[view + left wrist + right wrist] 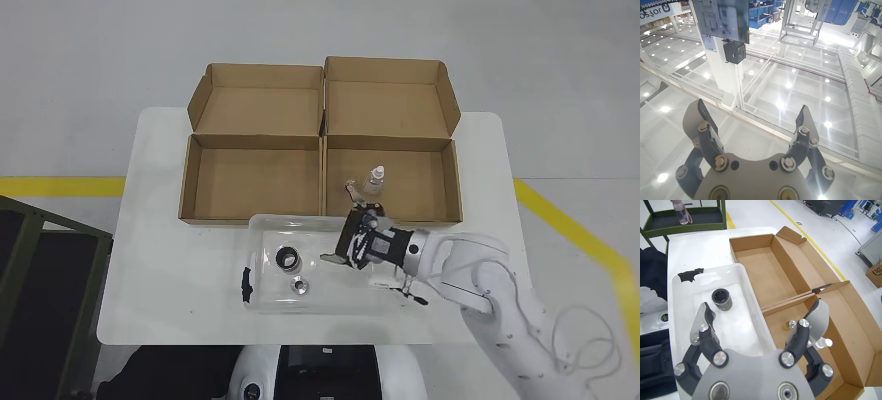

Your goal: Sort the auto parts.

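A clear plastic bin [262,222] holds a dark cylindrical bearing [288,259] and a small metal ring [300,287]. Behind it stand two open cardboard boxes: the left box [250,185] is bare, and the right box [425,185] holds a white plastic part [375,178] and a brass fitting [352,186]. My right gripper [343,238] hangs open over the bin's right end, straddling the bin rim [751,289], with the bearing [721,299] beyond one finger and the brass fitting [786,326] by the other. My left gripper [751,109] is open and empty, pointing at the ceiling.
Black tape [245,285] sticks to the bin's left end. A green cart [40,290] stands left of the white table [150,250], with a pink bottle [682,214] on it. Both box lids [325,100] lie open at the back.
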